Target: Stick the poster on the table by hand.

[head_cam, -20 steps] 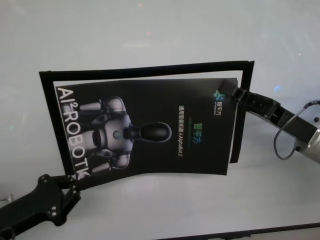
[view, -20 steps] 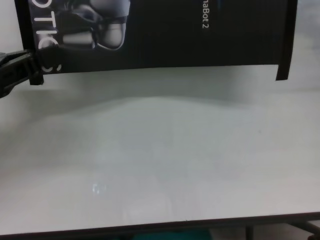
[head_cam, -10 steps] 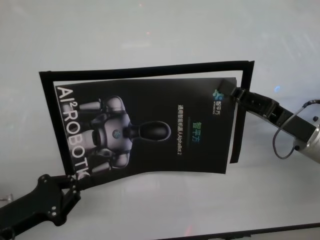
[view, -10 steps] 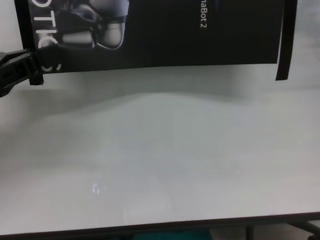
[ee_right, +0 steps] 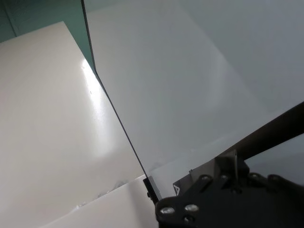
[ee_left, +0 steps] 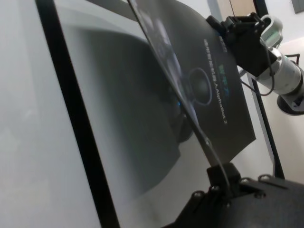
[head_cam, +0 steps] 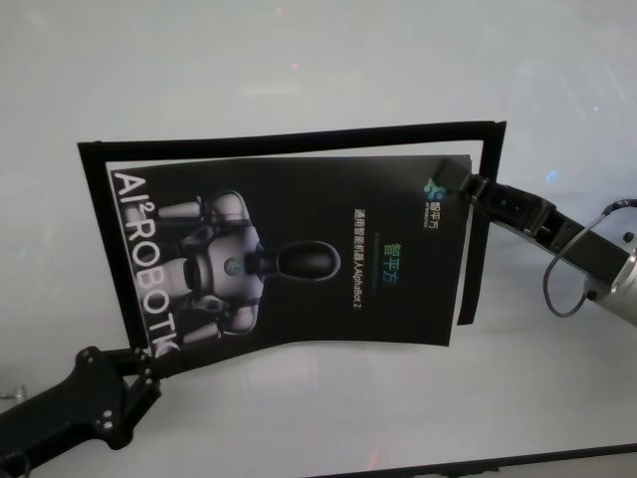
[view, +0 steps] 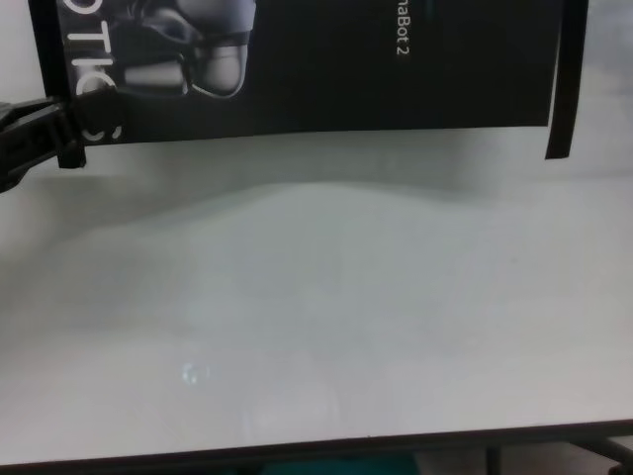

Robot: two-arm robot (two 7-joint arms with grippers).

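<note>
The poster (head_cam: 299, 259), black and glossy with white lettering and a silver-grey robot picture, hangs a little above the table (head_cam: 299, 60), casting a shadow in the chest view (view: 316, 59). My left gripper (head_cam: 147, 366) is shut on its near left corner; it also shows in the chest view (view: 64, 134) and the left wrist view (ee_left: 221, 178). My right gripper (head_cam: 463, 185) is shut on the poster's far right corner and also shows in the right wrist view (ee_right: 152, 187). The poster sags slightly between the two grips.
Narrow black tape strips border the poster: one along its far edge (head_cam: 289, 139), one down the left side (ee_left: 76, 114), and one lying flat on the right (head_cam: 476, 239). The table's thin dark front edge (view: 316, 450) runs close below.
Almost nothing: both grippers keep their hold, and the poster's right side has shifted very slightly against the right-hand tape strip.
</note>
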